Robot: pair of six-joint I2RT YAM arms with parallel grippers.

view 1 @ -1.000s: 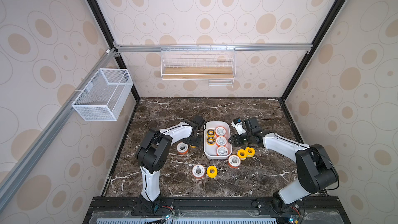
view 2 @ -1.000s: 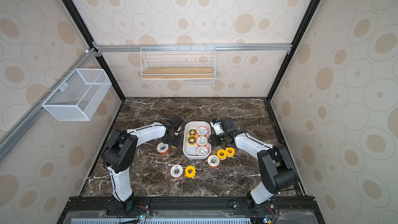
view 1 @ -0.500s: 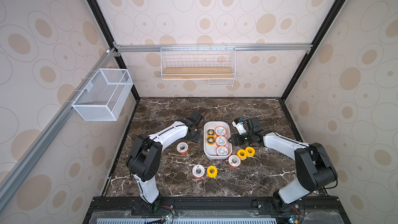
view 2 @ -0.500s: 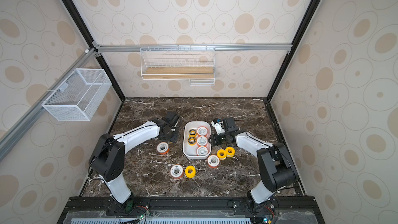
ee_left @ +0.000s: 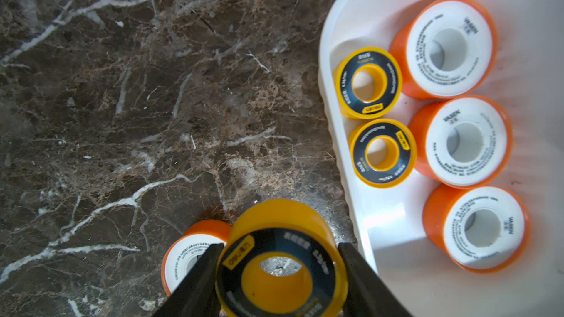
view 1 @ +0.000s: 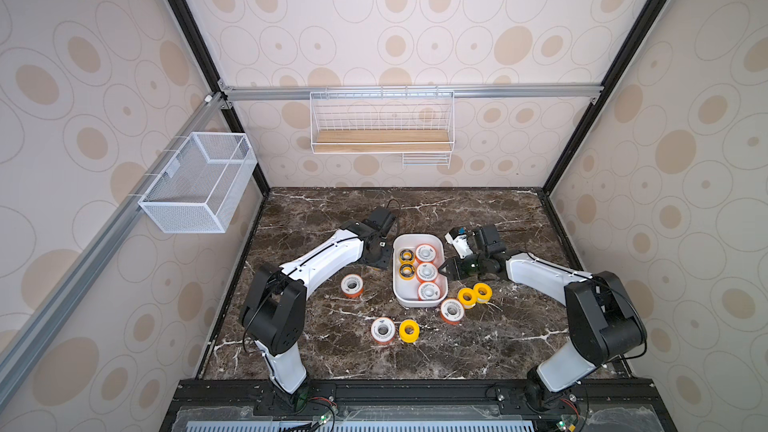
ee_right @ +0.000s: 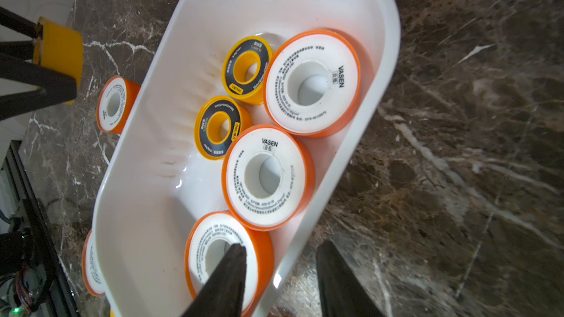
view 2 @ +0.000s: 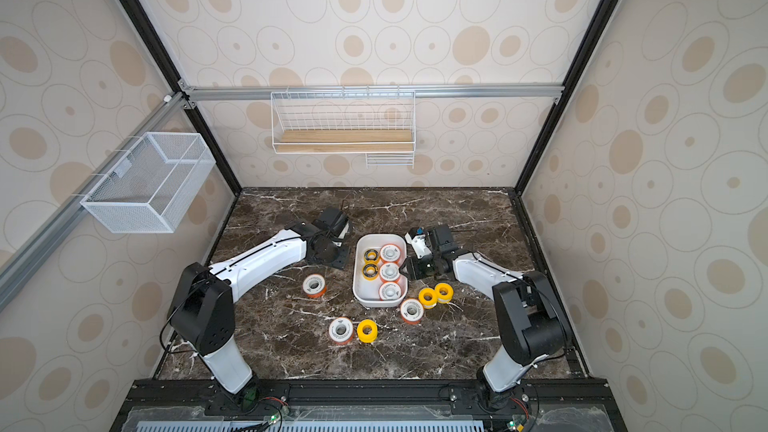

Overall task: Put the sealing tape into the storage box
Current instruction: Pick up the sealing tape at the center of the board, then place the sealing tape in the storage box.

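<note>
The left gripper (ee_left: 279, 248) is clamped on a yellow spool (ee_left: 268, 240) with a dark face, one black jaw on each side of its rim, and carries it above the table (ee_left: 122, 86), just beside the long wall of the box (ee_left: 328, 102). The spool is gripped across its width, probably so that it can be released flat, like those inside. The right gripper (ee_right: 282, 245) is partly open and holds nothing: one jaw hangs inside the box over a white spool (ee_right: 207, 233), the other outside, so the wall stands between them. A narrow gap shows on each side, so it does not pinch the wall; the likely reason for this position is to steady the box while the other arm drops its load. In both top views the box sits in the lower middle of the frame, a gripper at its left and at its right. Five spools lie flat in it: two yellow ones (view 1: 407, 256) along the left wall, three white ones (view 1: 426, 272) with orange rims along the right. Six more lie on the table: a white one (view 1: 352, 285) left of the box, a white (view 1: 382, 330) and a yellow (view 1: 409, 330) below it, and one white (view 1: 452, 310) and two yellow (view 1: 467, 297) at its lower right.
</note>
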